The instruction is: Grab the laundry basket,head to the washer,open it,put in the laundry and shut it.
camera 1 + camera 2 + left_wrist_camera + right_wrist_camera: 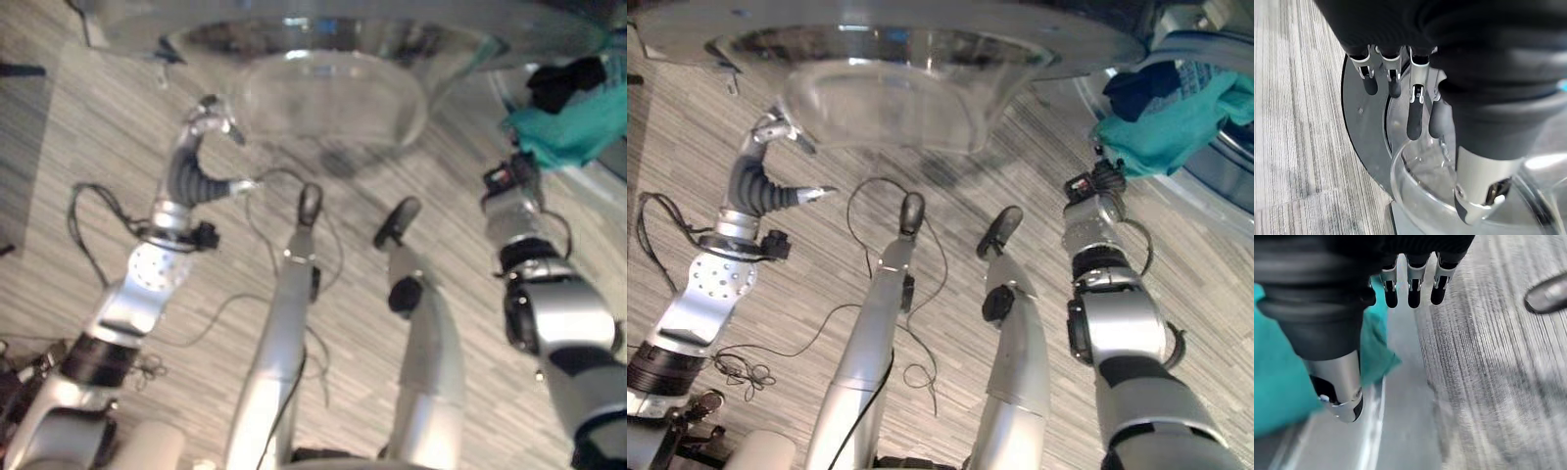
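Washer door (pixel 333 83) swung open, left hand (pixel 1415 105) resting relaxed at its rim | teal laundry (pixel 1171 122) draped at drum mouth | right hand (pixel 1410 286) loosely spread beside cloth, presumably for pushing in

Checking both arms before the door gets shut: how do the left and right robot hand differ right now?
The left robot hand is at the glass washer door; the right robot hand is beside the teal cloth at the drum opening. Shared: neither hand holds anything, and both have relaxed fingers.
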